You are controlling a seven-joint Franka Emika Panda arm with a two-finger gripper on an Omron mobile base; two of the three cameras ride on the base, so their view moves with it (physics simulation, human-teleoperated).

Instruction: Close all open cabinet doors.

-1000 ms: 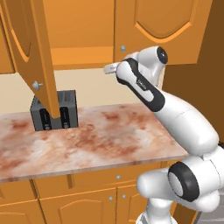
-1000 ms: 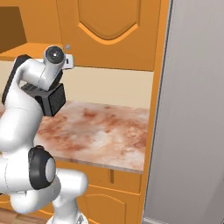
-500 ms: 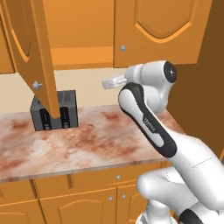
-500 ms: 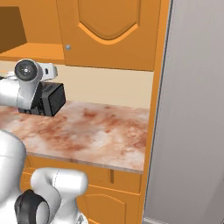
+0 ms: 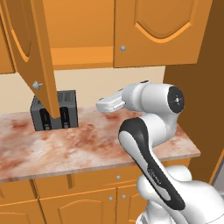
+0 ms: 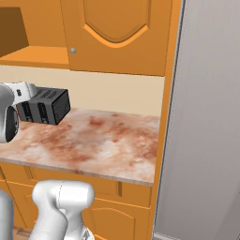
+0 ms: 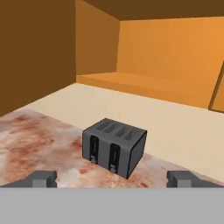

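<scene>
My arm [image 5: 151, 144] was glossy white with rounded shells, a black curved band along one link, a dark round joint cap, and small dark grey fingertips [image 7: 41, 178].

Arm: forearm swung lower, elbow joint now nearer the cameras. Gripper [image 7: 112, 178]: wrist shifted toward 7 o'clock, now pointing at toaster [image 7: 114, 146], jaws apart.

Even, bright rendered light; sharp focus; soft shadows.
</scene>
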